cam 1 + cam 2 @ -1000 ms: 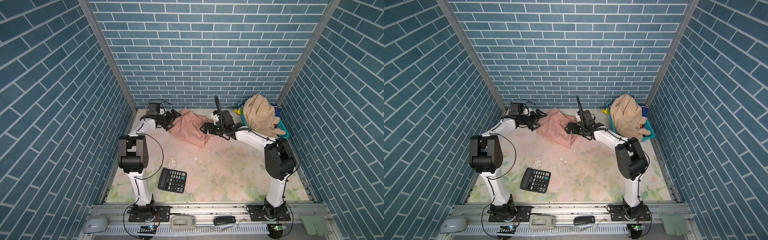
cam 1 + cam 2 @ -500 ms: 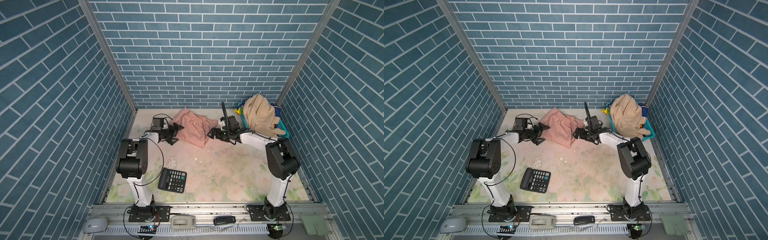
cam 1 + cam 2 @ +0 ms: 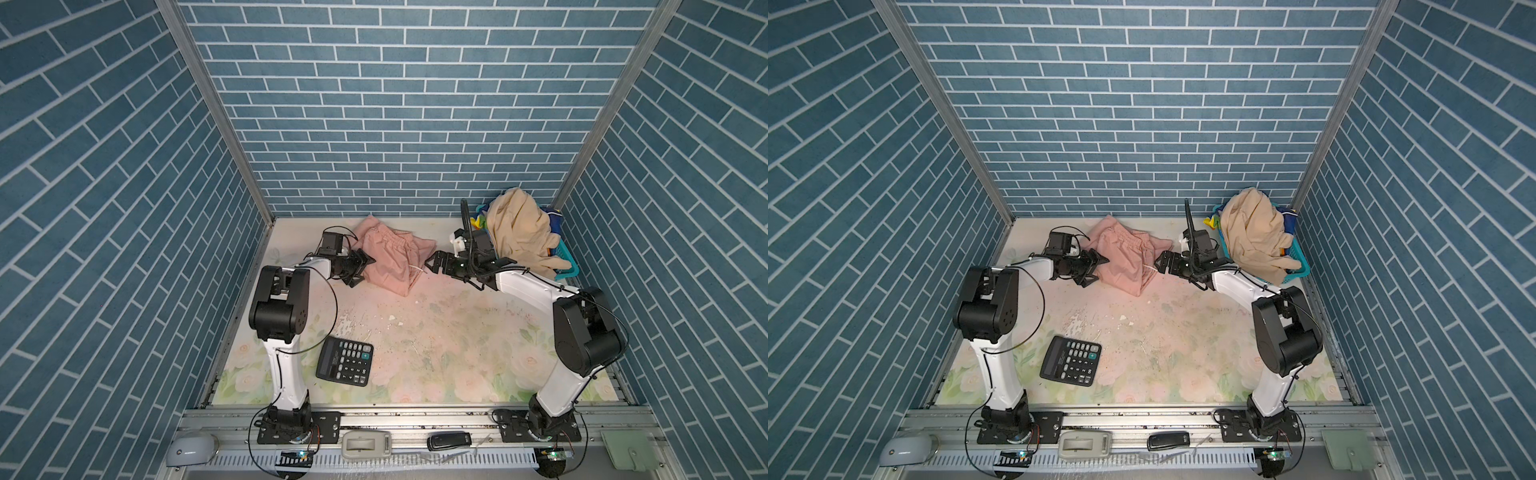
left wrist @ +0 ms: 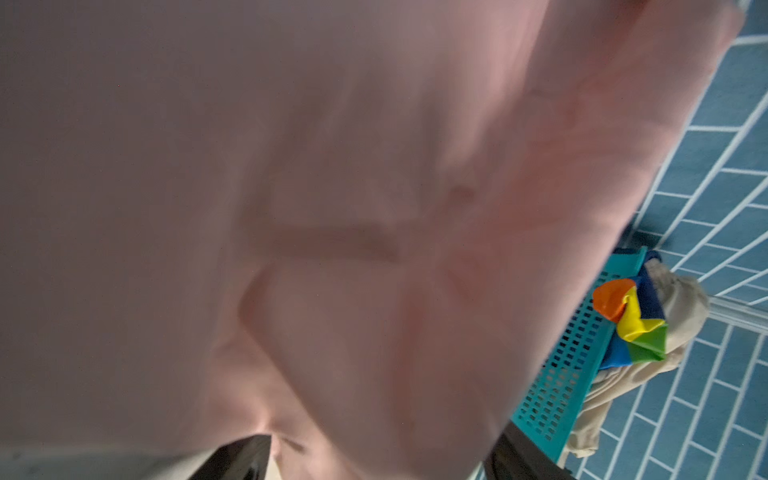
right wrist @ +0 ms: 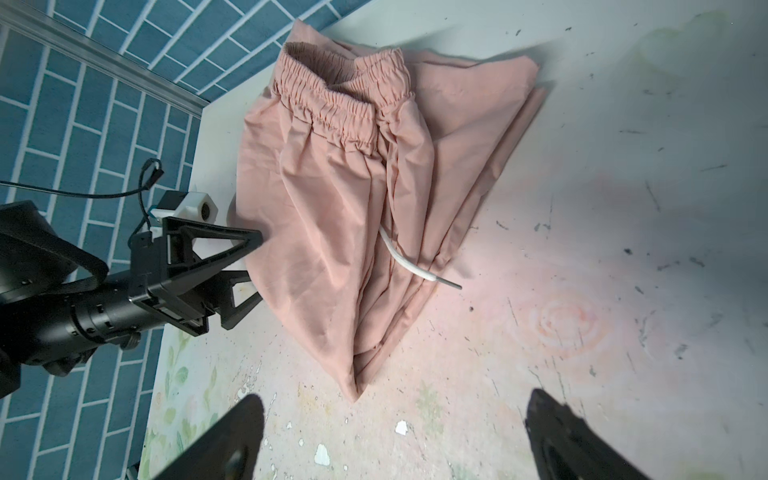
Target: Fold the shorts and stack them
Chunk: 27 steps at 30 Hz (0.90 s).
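The salmon-pink shorts [image 3: 390, 259] [image 3: 1125, 262] lie crumpled at the back middle of the table, waistband toward the wall, with a white drawstring [image 5: 411, 266] poking out. My left gripper [image 3: 365, 273] [image 3: 1097, 273] [image 5: 259, 268] is at their left edge, jaws apart with cloth between them. Pink cloth [image 4: 332, 208] fills the left wrist view. My right gripper [image 3: 430, 266] [image 3: 1158, 266] [image 5: 399, 432] stands open just right of the shorts, holding nothing. The beige shorts [image 3: 519, 232] [image 3: 1254, 237] are heaped on a teal basket [image 3: 567, 266], with the rainbow-striped shorts [image 4: 631, 324] under them.
A black calculator [image 3: 345, 360] [image 3: 1070, 360] lies on the floral table at the front left. The teal basket [image 3: 1300, 266] fills the back right corner. Blue brick walls close in the table at the back and on both sides.
My left gripper came forward from the back left to the shorts' left edge, and its jaws narrowed slightly. My right gripper drew back to the right, off the cloth. The shorts settled flatter.
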{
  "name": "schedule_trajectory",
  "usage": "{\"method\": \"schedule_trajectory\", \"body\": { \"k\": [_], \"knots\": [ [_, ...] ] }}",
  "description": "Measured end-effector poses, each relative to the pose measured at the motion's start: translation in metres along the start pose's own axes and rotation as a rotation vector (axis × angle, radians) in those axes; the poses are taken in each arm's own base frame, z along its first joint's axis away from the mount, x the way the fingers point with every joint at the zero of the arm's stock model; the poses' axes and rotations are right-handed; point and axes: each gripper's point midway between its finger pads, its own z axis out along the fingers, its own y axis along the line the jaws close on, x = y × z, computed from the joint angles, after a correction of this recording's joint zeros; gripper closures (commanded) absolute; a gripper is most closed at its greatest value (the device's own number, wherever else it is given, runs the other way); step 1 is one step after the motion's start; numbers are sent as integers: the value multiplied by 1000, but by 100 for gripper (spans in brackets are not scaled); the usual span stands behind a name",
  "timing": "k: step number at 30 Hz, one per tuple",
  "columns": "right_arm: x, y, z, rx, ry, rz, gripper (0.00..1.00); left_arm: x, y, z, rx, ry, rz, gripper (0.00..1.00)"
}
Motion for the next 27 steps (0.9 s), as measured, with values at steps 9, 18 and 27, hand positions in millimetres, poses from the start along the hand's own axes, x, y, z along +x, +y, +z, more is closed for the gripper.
{"method": "schedule_trajectory", "body": {
  "k": [9,18,27],
  "knots": [
    [10,-13,-5,17,6,17,1,8,5,-11,-47,-7,21,14],
    [11,-14,-4,5,-5,37,1,32,19,-15,-42,5,-27,22],
    [14,-14,-11,-1,-18,41,2,24,3,5,19,-13,-22,33]
  ]
}}
